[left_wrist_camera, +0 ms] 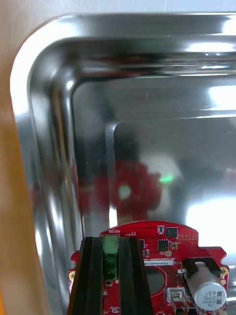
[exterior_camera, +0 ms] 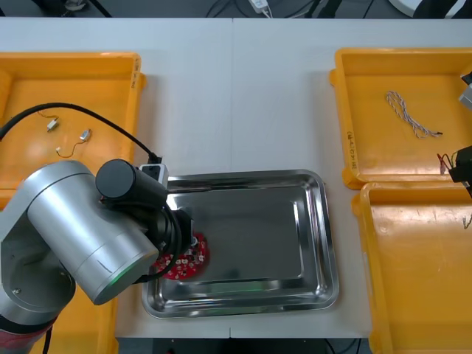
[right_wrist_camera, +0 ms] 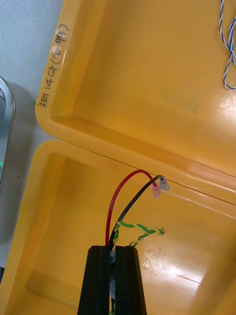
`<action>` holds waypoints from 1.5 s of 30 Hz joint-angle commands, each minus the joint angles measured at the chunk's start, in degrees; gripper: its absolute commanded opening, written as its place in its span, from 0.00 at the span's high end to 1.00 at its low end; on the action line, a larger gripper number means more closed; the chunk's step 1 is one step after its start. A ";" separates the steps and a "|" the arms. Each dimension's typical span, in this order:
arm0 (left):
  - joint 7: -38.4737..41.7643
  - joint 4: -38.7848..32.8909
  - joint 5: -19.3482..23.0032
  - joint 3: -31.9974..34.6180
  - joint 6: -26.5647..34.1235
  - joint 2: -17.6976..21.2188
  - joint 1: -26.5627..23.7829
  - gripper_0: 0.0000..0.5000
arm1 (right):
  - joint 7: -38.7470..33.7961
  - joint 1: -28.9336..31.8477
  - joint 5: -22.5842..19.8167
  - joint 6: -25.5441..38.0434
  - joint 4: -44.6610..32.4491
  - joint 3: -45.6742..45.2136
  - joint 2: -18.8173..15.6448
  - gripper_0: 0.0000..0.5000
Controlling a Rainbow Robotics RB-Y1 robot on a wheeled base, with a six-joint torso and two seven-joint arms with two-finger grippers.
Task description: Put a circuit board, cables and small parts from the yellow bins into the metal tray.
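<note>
Red circuit board; shiny tray; yellow bins; red-black-yellow cable.

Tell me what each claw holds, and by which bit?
The left claw pinches the circuit board by the green block at its edge, over the metal tray. The right claw pinches red, black and yellow-green cables where they bunch together.

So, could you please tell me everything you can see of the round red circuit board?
The round red circuit board carries white print, small black chips, a silver cylindrical component and a green connector. The left gripper is shut on that connector and holds the board low over the shiny metal tray, near its left wall. Whether it touches the tray floor cannot be told.
</note>
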 commanded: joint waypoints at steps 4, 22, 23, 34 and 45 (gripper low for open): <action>3.34 5.13 -3.35 -3.15 -5.84 -2.77 1.52 1.00 | 1.21 -1.55 -0.17 0.26 -1.38 0.94 0.54 1.00; 5.28 6.18 -3.26 -6.58 -9.44 -2.41 4.07 1.00 | 1.03 -1.55 0.80 0.26 -1.38 0.94 0.54 1.00; 5.36 6.18 -3.26 -6.84 -9.44 -2.41 4.07 1.00 | 1.21 -1.55 0.98 0.26 -1.38 0.94 0.54 1.00; 6.33 6.18 -4.22 -8.95 -10.32 -1.89 4.60 1.00 | 1.21 -1.55 1.15 0.26 -0.94 0.94 0.54 1.00; 6.42 5.83 -4.84 -8.95 -10.41 -1.71 4.68 0.00 | 1.03 -1.55 2.56 0.26 -0.76 0.94 0.54 1.00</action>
